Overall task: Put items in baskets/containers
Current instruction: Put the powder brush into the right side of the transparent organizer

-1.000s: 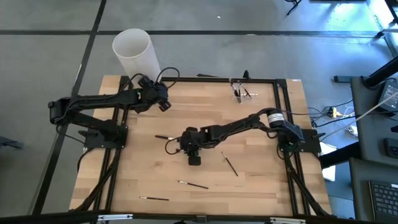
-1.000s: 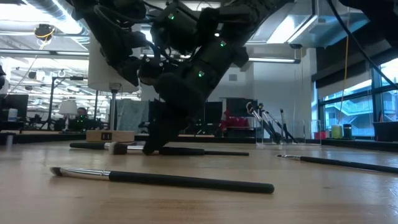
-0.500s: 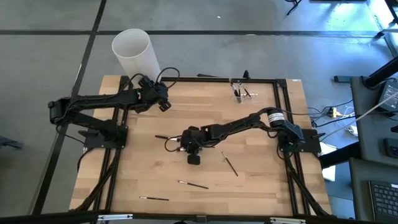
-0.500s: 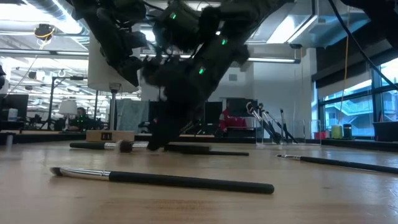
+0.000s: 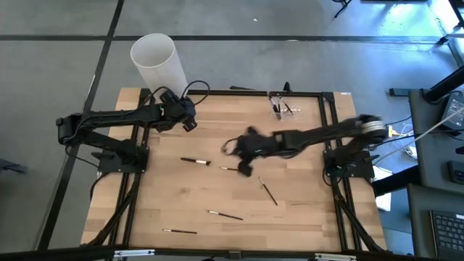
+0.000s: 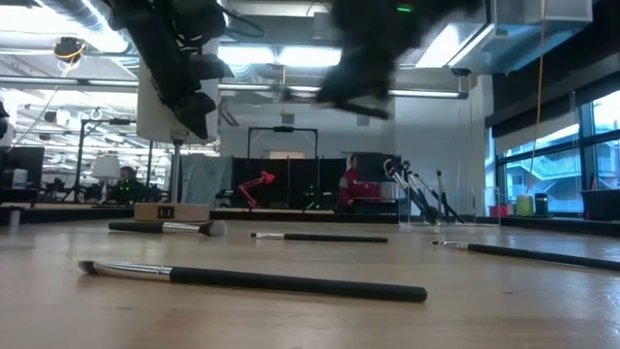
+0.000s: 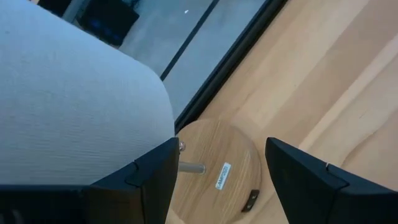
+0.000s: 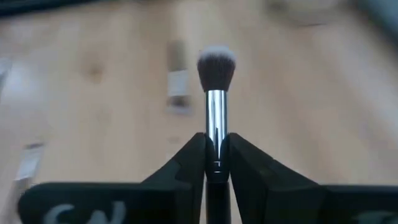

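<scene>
R gripper (image 8: pixel 216 163) mid-frame in high view, clamped on a brush (image 8: pixel 216 93), lifted off table (image 5: pixel 304 217). L gripper (image 7: pixel 217 171) upper left by white cylinder (image 5: pixel 156 59), jaws apart, empty. Clear holder (image 5: pixel 278 106) top centre.

- Five loose brushes (image 5: pixel 196 161) on the tabletop (image 5: pixel 304 210), from centre left to lower left of the frame.
- One brush (image 8: pixel 216 93) gripped in the right pincer (image 8: pixel 216 155).
- One clear holder (image 5: pixel 279 105), upper centre, with more brushes in it; their count is unclear.
- One white cylinder (image 5: pixel 156 59), upper left.
- Two arms: left arm (image 5: pixel 116 116), right arm (image 5: pixel 326 134).
</scene>
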Controlling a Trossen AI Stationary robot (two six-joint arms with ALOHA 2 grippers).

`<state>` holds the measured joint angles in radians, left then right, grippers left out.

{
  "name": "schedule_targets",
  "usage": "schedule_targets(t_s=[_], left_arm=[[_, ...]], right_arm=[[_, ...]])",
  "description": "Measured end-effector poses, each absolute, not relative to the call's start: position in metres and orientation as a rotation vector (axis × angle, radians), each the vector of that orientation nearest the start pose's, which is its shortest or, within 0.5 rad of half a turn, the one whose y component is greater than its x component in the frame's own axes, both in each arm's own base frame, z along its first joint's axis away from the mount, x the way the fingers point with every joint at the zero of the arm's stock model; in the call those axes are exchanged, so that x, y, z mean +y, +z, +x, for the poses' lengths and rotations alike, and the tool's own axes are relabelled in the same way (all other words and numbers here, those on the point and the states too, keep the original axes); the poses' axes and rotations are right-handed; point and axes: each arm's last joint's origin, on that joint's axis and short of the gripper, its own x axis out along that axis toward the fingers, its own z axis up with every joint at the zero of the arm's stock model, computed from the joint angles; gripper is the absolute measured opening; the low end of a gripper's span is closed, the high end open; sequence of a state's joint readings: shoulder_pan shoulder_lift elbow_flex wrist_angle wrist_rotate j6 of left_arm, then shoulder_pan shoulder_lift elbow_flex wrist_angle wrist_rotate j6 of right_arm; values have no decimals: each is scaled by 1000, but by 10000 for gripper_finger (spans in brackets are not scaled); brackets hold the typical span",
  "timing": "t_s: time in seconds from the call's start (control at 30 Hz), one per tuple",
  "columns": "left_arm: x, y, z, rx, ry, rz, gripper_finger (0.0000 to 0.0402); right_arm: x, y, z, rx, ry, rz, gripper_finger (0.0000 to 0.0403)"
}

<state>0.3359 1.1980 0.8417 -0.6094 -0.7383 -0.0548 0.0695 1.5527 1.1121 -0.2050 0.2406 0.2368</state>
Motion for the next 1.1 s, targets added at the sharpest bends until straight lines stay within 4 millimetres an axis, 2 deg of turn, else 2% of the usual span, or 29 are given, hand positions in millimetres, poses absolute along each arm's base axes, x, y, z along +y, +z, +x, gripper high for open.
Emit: schedule_targets(t_s=[0.1,0.2,0.3,0.4,0.53,0.63,0.77,0.97,1.1], left_arm=[[93,247,207,948,1018,145,235],[93,248,208,928,1022,139,235],[94,250,211,886,1023,127,235],[95,253,215,836,987,101,235],[95,256,220,781,928,79,235],[94,256,221,773,899,67,235],[95,256,221,774,906,72,235],[95,256,221,774,909,74,235],[95,257,222,770,909,79,235]], right_arm=[[1,267,285,474,-421,125,70],[-17,264,236,332,-592,114,59],[-33,245,198,240,-777,64,54],[-48,228,171,133,-916,15,64],[-65,205,147,6,-1027,-43,72],[-74,192,133,-67,-1074,-65,64],[-85,180,121,-63,-1134,-88,55],[-99,176,110,-81,-1190,-91,73],[-108,176,106,-96,-1223,-72,68]])
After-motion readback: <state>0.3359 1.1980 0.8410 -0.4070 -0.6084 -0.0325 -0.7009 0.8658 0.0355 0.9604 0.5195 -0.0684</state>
